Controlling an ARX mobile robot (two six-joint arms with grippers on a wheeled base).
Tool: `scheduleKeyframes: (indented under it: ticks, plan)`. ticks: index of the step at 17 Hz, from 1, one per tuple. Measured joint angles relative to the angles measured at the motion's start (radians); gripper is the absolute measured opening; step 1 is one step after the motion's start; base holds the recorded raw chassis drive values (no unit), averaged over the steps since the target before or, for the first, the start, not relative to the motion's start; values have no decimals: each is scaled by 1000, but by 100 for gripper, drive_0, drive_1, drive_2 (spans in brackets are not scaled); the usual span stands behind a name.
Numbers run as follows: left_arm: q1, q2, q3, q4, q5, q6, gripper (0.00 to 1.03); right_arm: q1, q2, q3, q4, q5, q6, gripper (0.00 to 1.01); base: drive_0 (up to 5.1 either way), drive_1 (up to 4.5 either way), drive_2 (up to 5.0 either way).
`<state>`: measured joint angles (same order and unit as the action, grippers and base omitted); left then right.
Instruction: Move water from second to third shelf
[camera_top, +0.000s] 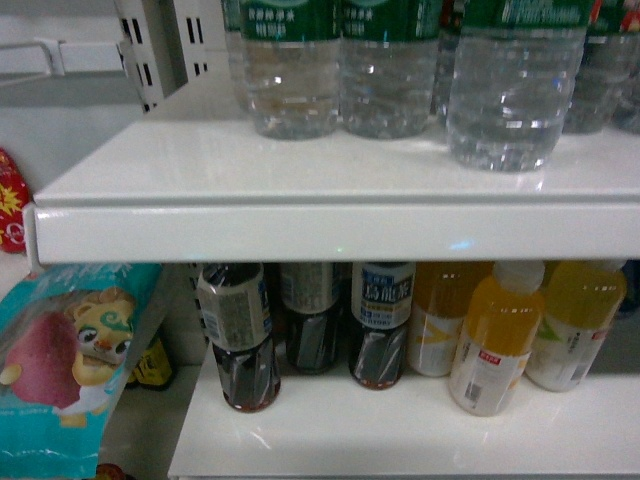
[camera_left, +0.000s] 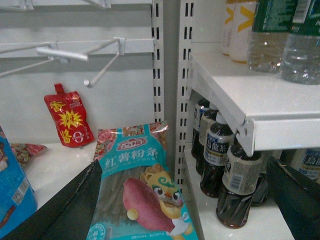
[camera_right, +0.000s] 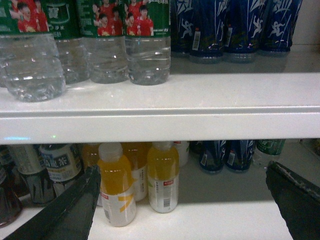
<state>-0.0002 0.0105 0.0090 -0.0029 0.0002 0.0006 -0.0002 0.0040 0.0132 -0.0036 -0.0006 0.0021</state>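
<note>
Water (camera_top: 512, 90) stands at upper shelf (camera_top: 330, 215) front, w/ more bottles behind. Both pincers are seen spread, empty. Right pincer (camera_right: 190, 200) should be raised, centred on ribbed body below label.

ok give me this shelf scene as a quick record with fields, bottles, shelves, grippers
upper shelf: water bottles with green labels, blue-label bottles to their right
lower shelf: dark tea bottles, orange juice bottles
left bay: sweet potato noodle packet, red pouch
left gripper: open, empty, low by the packet
right gripper: open, empty, facing the lower shelf
water: none grasped yet
</note>
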Motion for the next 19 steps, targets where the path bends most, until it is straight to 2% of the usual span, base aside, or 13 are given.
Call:
scheduleKeyframes:
  ticks: [19]
  plan:
    - [0,0,0,-2,-1,0,98,0,0,0,-2,0,-3,98,0,0,0]
